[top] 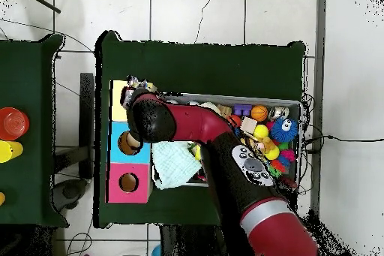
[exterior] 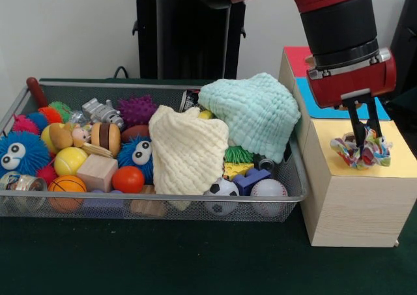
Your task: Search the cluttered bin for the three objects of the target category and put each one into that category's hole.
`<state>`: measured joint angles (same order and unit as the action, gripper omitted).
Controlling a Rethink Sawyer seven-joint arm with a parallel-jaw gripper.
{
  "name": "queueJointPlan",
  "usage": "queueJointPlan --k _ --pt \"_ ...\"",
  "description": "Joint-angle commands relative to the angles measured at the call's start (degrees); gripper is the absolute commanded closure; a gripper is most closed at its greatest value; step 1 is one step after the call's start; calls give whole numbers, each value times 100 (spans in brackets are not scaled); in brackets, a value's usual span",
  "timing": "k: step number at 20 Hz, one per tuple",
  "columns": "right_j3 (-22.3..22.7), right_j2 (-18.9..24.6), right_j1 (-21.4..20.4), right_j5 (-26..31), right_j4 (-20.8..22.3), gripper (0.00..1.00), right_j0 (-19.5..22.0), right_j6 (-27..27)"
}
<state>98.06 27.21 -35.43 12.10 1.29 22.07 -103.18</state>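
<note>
Pincer (exterior: pixel 363 140) pinching confetti cloth (exterior: pixel 360 151) over yellow box top (exterior: pixel 397 157); hole hidden beneath. Cream cloth (exterior: pixel 189 150) and mint cloth (exterior: pixel 254 112) draped over toys in bin (exterior: pixel 156 207).

Front view faces the robot closely; overhead looks straight down, sharing the bin (exterior: pixel 296 194).

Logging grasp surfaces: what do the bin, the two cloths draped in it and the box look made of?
Bin: silver wire mesh, metallic sheen. Cream cloth and mint cloth: soft waffle-textured fabric, folds visible. Box: pale wood by its grain, possibly laminate.
</note>
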Motion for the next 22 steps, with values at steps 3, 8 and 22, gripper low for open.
queueJointPlan --k 3,8,22 --pt "302 14 214 803 -354 100 -21 -808" --pt "483 55 51 1207 -579 100 2 -860" --pt "14 -417 411 1857 -803 100 -279 -887"
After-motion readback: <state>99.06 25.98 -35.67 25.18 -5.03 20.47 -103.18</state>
